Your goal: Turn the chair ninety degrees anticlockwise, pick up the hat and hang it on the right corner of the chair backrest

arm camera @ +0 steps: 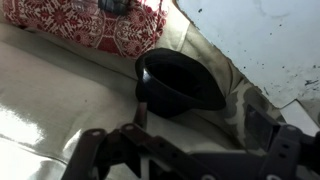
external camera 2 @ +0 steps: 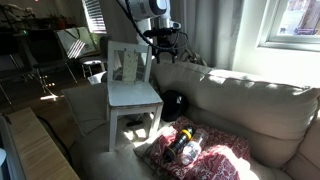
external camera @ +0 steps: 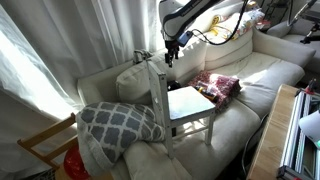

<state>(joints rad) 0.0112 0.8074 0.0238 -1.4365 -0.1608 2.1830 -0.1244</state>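
Observation:
The small white chair (external camera: 188, 103) (external camera 2: 131, 92) stands on the couch, its slatted backrest (external camera 2: 128, 62) upright. In the wrist view its white seat (arm camera: 262, 40) fills the upper right. The black domed hat (external camera 2: 172, 103) (arm camera: 178, 82) lies on the couch cushion next to the chair, opening up. My gripper (external camera: 170, 45) (external camera 2: 163, 40) (arm camera: 200, 128) hangs beside the backrest and over the hat, open and holding nothing. Its dark fingers (arm camera: 140, 112) stand wide apart at the bottom of the wrist view. The chair partly hides the hat in one exterior view.
A red patterned cushion (external camera: 216, 86) (external camera 2: 196, 150) (arm camera: 90, 25) lies on the couch beyond the chair. A grey-and-white patterned pillow (external camera: 118, 121) rests against the couch arm. A bare wood frame with red (external camera: 45, 148) stands beside the couch. A wooden table edge (external camera 2: 35, 150) runs in front.

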